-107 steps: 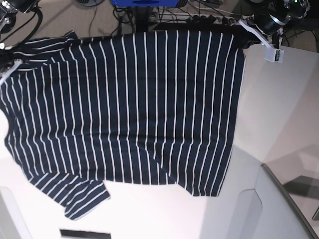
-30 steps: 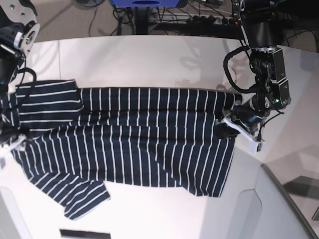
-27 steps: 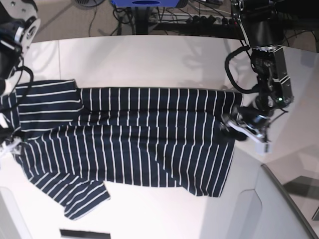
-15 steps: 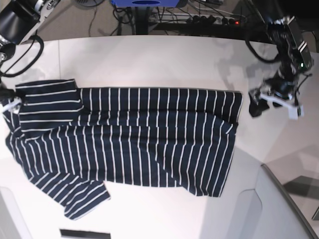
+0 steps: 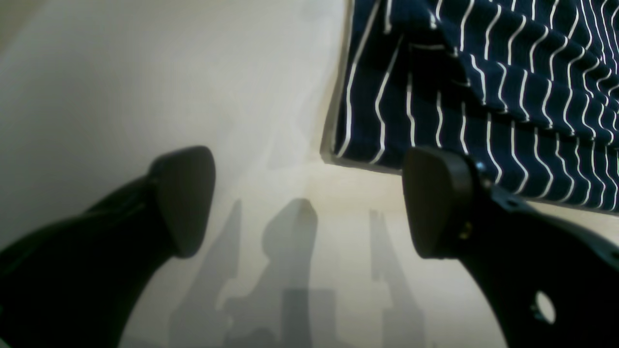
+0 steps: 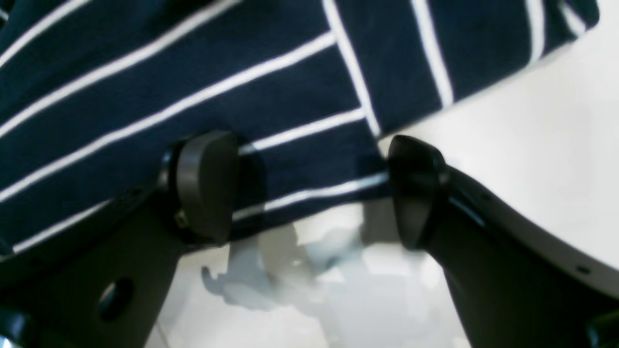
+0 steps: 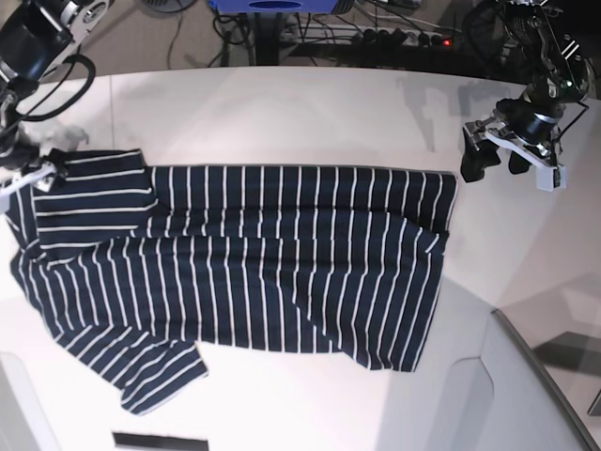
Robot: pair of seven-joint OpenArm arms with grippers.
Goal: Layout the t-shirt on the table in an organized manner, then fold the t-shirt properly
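The dark navy t-shirt (image 7: 263, 263) with thin white stripes lies across the white table (image 7: 282, 113), its far half doubled over toward the front. My left gripper (image 7: 493, 162) hovers open just off the shirt's far right corner. In the left wrist view its fingers (image 5: 184, 198) stand wide apart over bare table (image 5: 145, 72), and the shirt's corner (image 5: 483, 72) lies ahead of them. My right gripper (image 7: 38, 169) is at the left sleeve's far corner. In the right wrist view it (image 6: 309, 188) is open, with striped fabric (image 6: 193, 72) under and between its fingers, not pinched.
Cables and a blue stand (image 7: 272, 7) sit beyond the table's far edge. A raised grey-white panel (image 7: 526, 395) fills the front right corner. A black strip (image 7: 160, 440) lies at the front edge. A thin seam (image 7: 111, 94) crosses the tabletop at far left.
My left gripper opened, let go of the shirt's right corner and drew away down and to the side. The right gripper lowered and let go of the left sleeve edge. The shirt stays folded flat.
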